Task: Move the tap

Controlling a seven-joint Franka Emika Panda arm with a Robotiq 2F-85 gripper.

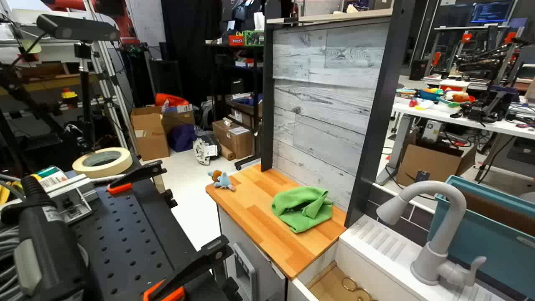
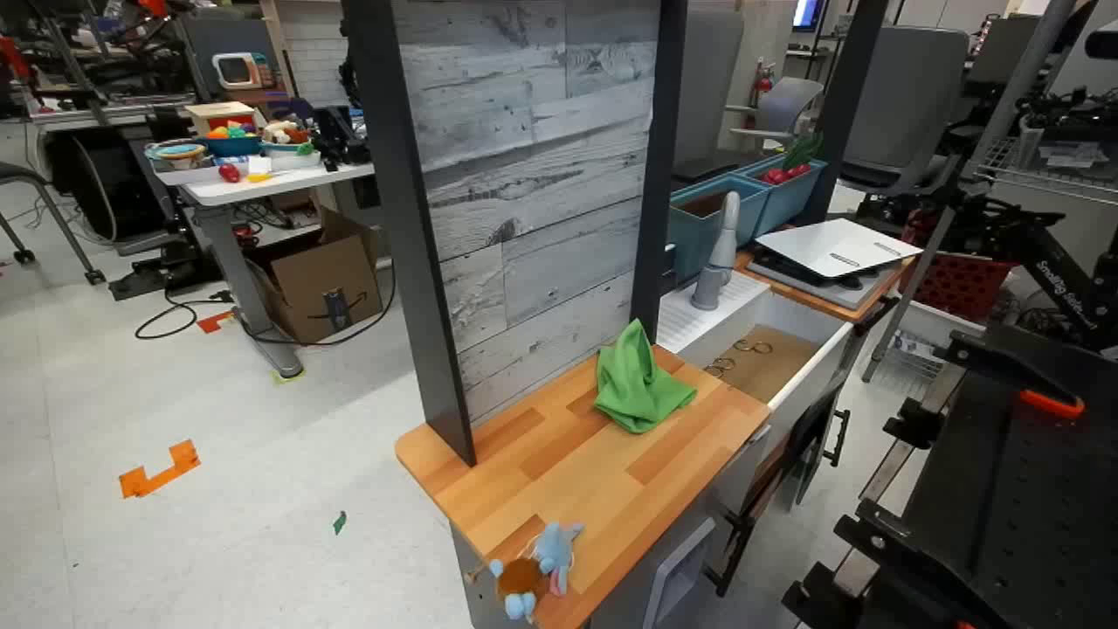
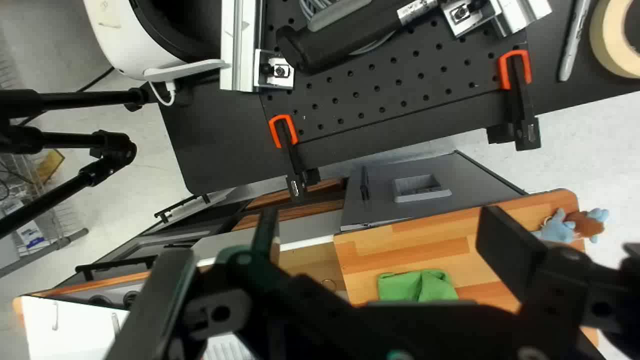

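Wrist view: the claw (image 3: 380,235) gapes, empty. In an exterior view, past the right edge of the counter (image 1: 250,211), the tap (image 1: 451,221) stands on the sink (image 1: 370,267); likely stiff, smooth, light to swivel, best held by its spout (image 1: 434,188).

I have room between the gripper's (image 3: 335,250) widely parted jaws, wrist view. Through that gap: green cloth (image 3: 417,285) on the wood countertop (image 3: 415,247). Past the view-right jaw, plush toy (image 3: 575,227) out of the way. Ahead, clamps (image 3: 521,110) overhang the black table's (image 3: 220,145) edge.
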